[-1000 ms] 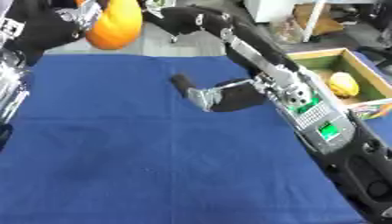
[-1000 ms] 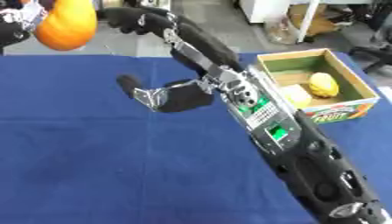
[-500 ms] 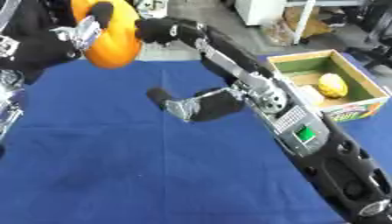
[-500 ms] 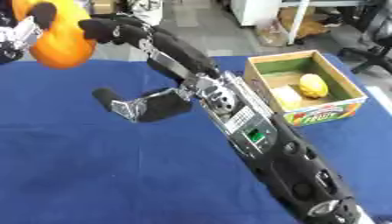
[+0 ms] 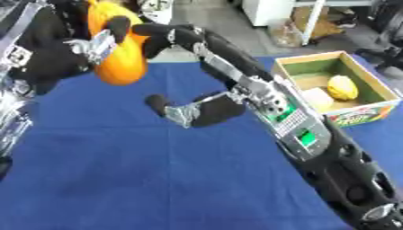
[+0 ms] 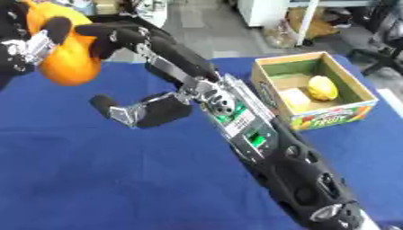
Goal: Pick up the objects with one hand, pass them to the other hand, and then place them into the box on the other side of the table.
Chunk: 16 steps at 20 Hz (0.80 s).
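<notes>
The left robot hand [image 5: 75, 49] holds an orange pumpkin [image 5: 118, 63] up in the air above the far left part of the blue surface [image 5: 157, 179], its fingers curled round the fruit's upper side so the rounded bulk hangs free below them. That leaves the lower and right faces bare, which looks like room made for the other hand to take hold. The right robot hand [image 5: 197, 112] reaches across from the right with its fingers spread wide and straight, holding nothing; its upper fingers [image 5: 157, 32] lie against or just beside the pumpkin's right side, while its thumb [image 5: 161, 104] hangs lower, clear of the fruit. So the handover seems to be at the point of contact, not yet a grasp. The box [image 5: 370, 112] stands on the right side of the surface, well apart from the pumpkin, open at the top, and already has 1 yellow fruit [image 5: 343, 87] and 1 pale item [image 5: 316, 98] inside. The pumpkin looks large beside that opening, so it may be a tight fit.
</notes>
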Each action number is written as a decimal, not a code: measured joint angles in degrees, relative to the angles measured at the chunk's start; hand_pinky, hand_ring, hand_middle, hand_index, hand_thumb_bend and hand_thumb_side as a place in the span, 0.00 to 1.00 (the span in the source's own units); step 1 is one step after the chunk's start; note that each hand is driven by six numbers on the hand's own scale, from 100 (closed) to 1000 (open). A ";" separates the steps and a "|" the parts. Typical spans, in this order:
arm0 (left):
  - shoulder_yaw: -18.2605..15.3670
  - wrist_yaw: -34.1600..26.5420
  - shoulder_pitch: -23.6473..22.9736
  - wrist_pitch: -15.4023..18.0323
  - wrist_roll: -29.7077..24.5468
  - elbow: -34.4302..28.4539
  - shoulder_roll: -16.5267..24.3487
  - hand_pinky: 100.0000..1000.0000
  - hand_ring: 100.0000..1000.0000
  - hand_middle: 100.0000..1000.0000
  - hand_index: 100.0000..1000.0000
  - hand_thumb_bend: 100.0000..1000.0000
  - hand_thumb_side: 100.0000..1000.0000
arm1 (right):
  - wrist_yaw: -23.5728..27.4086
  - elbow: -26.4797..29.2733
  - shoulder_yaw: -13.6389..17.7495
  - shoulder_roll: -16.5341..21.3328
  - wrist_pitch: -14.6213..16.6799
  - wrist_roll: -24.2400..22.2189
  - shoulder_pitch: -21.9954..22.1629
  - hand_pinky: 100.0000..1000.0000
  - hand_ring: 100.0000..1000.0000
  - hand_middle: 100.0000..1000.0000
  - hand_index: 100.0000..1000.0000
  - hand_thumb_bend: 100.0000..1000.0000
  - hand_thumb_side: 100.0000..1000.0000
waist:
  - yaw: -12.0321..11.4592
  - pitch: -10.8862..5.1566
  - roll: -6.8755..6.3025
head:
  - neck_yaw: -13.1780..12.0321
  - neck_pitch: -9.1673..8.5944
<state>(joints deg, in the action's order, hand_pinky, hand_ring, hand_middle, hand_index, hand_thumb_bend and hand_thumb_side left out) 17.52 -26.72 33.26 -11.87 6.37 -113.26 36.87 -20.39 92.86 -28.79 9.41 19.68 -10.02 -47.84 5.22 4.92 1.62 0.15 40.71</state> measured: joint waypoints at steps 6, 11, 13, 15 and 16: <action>0.03 0.13 -0.49 -0.22 -0.90 -0.04 0.24 0.15 0.21 0.16 0.28 0.26 0.05 | -1.35 -0.03 0.00 -0.01 -0.10 1.19 0.02 0.78 0.79 0.80 0.93 0.19 0.25 | -0.02 0.00 0.00 | 0.00 0.02; -0.07 1.30 -2.54 -0.61 -0.98 -0.27 2.31 0.14 0.21 0.16 0.28 0.26 0.05 | -2.33 -0.04 0.02 0.00 -0.16 2.13 0.08 0.78 0.79 0.79 0.93 0.19 0.25 | 0.08 0.00 -0.08 | 0.50 0.00; -0.51 1.77 -3.49 -0.78 -0.78 -0.33 3.23 0.14 0.21 0.16 0.28 0.26 0.05 | -2.65 -0.04 0.08 0.01 -0.21 2.41 0.26 0.78 0.79 0.79 0.92 0.19 0.25 | 0.10 0.00 -0.08 | 0.69 -0.04; -1.11 2.17 -4.46 -0.87 -0.51 -0.34 4.11 0.14 0.21 0.16 0.28 0.26 0.05 | -3.11 -0.04 0.21 0.04 -0.29 2.72 0.36 0.78 0.79 0.79 0.92 0.20 0.25 | 0.13 0.00 -0.08 | 0.85 -0.05; -1.41 2.34 -4.89 -0.85 -0.31 -0.34 4.41 0.14 0.21 0.16 0.28 0.26 0.05 | -3.37 -0.04 0.25 0.08 -0.37 2.84 0.47 0.78 0.79 0.79 0.92 0.20 0.25 | 0.14 0.00 -0.08 | 0.92 -0.06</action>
<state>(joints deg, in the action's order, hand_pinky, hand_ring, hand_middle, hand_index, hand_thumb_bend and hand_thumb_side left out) 16.11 -24.37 28.37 -12.72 6.07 -113.61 41.29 -23.75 92.82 -28.54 9.49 19.31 -7.18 -47.37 5.36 4.92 1.54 1.06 40.65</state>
